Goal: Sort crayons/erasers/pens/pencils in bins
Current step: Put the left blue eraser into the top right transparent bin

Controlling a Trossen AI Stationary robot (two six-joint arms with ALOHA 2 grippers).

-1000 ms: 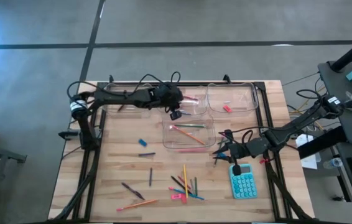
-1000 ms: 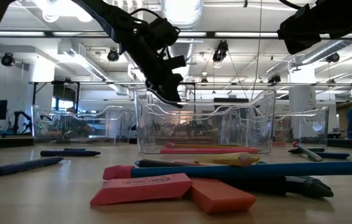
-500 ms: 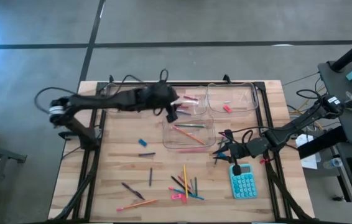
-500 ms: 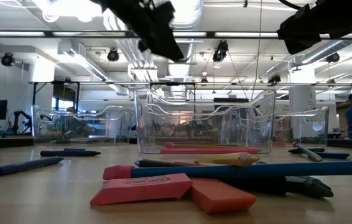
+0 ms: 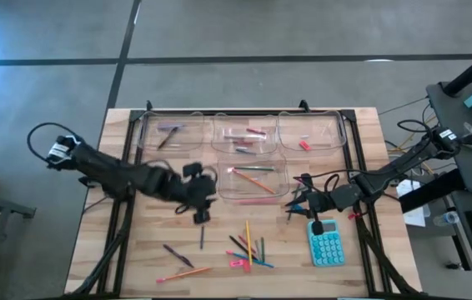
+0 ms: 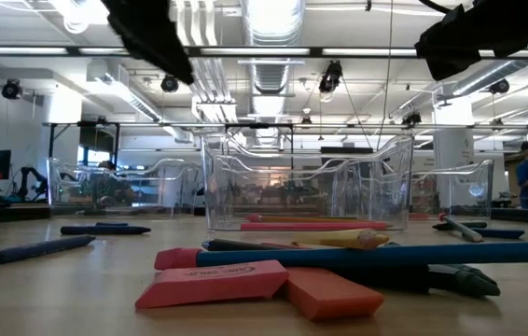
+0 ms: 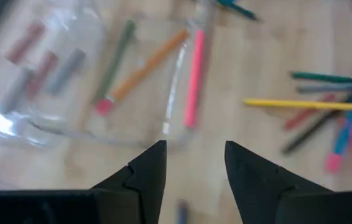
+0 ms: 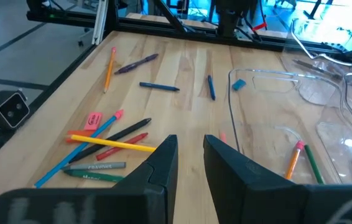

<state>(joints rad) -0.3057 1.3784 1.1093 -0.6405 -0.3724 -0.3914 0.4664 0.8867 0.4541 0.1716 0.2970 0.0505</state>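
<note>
Four clear plastic rectangular bins (image 5: pixel 308 132) were recorded at the table's far half, partly filled: an orange and a green pencil (image 5: pixel 254 176) in the near bin, a pink eraser (image 5: pixel 303 145) in the far right bin, short sticks in the other two. A scattered heap of pencils, pens and crayons (image 5: pixel 247 247) was left unsorted on the wood. The left gripper (image 5: pixel 199 208) was held over bare table beside a dark pen (image 5: pixel 202 237), fingers apart, empty. The right gripper (image 5: pixel 300 205) was parked narrowly open, empty, by a teal calculator (image 5: pixel 325 244).
</note>
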